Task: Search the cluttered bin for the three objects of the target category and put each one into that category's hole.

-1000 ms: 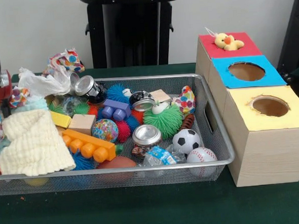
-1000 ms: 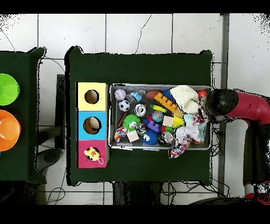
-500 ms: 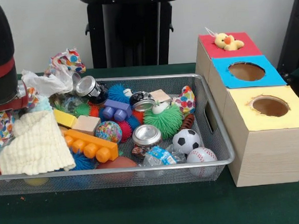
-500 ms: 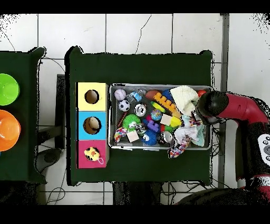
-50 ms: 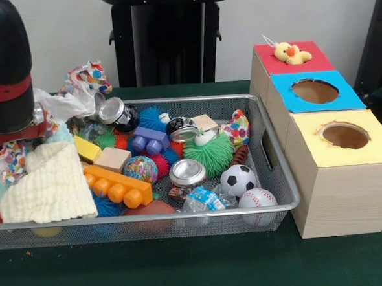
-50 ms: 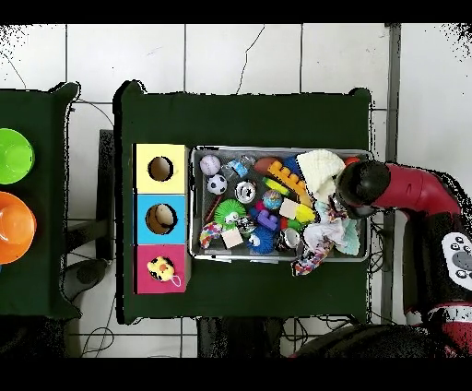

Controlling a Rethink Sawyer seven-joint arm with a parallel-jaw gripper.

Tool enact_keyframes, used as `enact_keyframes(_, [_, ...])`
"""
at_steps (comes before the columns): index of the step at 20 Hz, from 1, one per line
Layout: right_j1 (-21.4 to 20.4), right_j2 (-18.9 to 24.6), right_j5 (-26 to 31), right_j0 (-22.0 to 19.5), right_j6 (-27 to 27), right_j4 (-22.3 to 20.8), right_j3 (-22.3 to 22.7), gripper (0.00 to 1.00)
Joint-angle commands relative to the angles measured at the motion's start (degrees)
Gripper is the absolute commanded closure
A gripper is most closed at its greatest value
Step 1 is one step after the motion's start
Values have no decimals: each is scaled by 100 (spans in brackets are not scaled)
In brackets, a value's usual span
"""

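Observation:
A wire mesh bin [image 5: 274, 177] holds a jumble of toys. A soccer ball [image 5: 237, 179] and a baseball [image 5: 257, 198] lie at its front right, beside a silver can [image 5: 187, 172]. Mid-bin are a green spiky ball [image 5: 208, 153], an orange brick [image 5: 114, 184] and a blue brick [image 5: 147, 141]. A cream knitted cloth [image 5: 44, 184] and patterned cloths [image 5: 86, 77] pile up at the left end. My gripper [image 5: 18, 131] hangs low over those cloths, its tips hidden among them. From overhead the gripper [image 6: 358, 184] is over the bin's right end.
Three wooden boxes stand beside the bin: a yellow-topped one with a hole [image 5: 345, 135], a blue-topped one with a hole [image 5: 314, 91], and a red-topped one with a yellow duck toy [image 5: 289, 53] in its hole. Overhead, a green bowl [image 6: 14, 155] and an orange bowl [image 6: 14, 226] sit on a separate table.
The arm has moved further in over the cloth end of the bin. The cream cloth and the patterned cloths beneath it have shifted slightly.

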Motion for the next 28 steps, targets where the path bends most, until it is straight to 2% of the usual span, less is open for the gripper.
enact_keyframes(1, [607, -159, -1134, 568, 2509, 491, 1557, 0])
enact_keyframes(4, [564, -296, -1538, 781, 2895, 773, 1786, 0])
enact_keyframes(9, [522, -504, -2005, 1087, 3225, 1113, 2065, 0])
enact_keyframes(12, [476, -578, -2079, 1276, 3504, 1372, 2236, 0])
enact_keyframes(20, [256, -861, -1853, 1932, 4334, 2194, 2485, 0])
enact_keyframes(28, [98, -1032, -1587, 2337, 4558, 2875, 2529, 0])
